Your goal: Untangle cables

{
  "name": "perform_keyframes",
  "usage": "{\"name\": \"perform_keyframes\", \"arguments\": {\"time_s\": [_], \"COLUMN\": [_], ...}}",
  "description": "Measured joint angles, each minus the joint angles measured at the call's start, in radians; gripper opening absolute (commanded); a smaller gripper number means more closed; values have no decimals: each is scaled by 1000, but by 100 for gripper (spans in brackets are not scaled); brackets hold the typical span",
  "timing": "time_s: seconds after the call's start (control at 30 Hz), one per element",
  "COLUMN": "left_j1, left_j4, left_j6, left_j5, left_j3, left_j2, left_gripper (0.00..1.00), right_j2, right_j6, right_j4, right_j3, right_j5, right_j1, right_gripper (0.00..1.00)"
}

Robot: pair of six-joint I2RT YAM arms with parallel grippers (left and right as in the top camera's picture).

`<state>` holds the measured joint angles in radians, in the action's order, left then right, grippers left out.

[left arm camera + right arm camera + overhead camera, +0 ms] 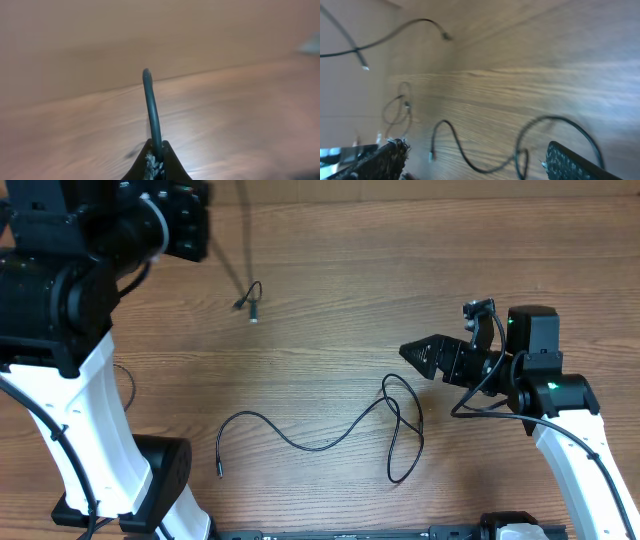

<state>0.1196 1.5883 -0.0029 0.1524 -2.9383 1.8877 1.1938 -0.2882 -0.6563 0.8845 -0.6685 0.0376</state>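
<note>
Left arm reared up in upper left of overhead view, wrist near top edge. Left claw (155, 152) pressed together, pinching thin cable (151, 105) that arched up out of fingertips. Right arm at right of frame, elbow bent, reaching left over table (330, 280). Right claw (420, 354) spread wide, nothing between fingers. Below and left of its tip, long cable (300, 447) sprawled on wood, its loop nearest claw. At upper middle, hanging cable (248, 265) with 2 plug ends, close together.

Even, bright overhead light; both wrist views smear, the cables (420, 20) soft.
</note>
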Motion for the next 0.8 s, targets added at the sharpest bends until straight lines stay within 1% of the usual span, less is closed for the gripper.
{"name": "perform_keyframes", "arguments": {"time_s": [0.1,0.17,0.3,0.43,0.63,0.73,0.8], "left_j1": [-47,-89,-185,-304,-549,-691,-770], "left_j4": [19,30,62,80,98,99,99], "left_j6": [-51,-92,-152,-191,-257,-291,-306], "left_j5": [-176,-265,-363,-404,-426,-414,-380], "left_j3": [0,1,23,87,212,277,314], "left_j2": [0,0,0,0,1,2,2], "left_gripper": [4,4,4,4,4,4,4], "right_j2": [0,0,0,0,0,0,0], "right_j6": [0,0,0,0,0,0,0], "right_j4": [-21,-30,-39,-43,-53,-55,-55], "right_j3": [0,0,0,0,0,0,0], "right_j5": [47,67,90,99,100,108,116], "right_j1": [0,0,0,0,0,0,0], "right_gripper": [87,87,87,87,86,86,86]}}
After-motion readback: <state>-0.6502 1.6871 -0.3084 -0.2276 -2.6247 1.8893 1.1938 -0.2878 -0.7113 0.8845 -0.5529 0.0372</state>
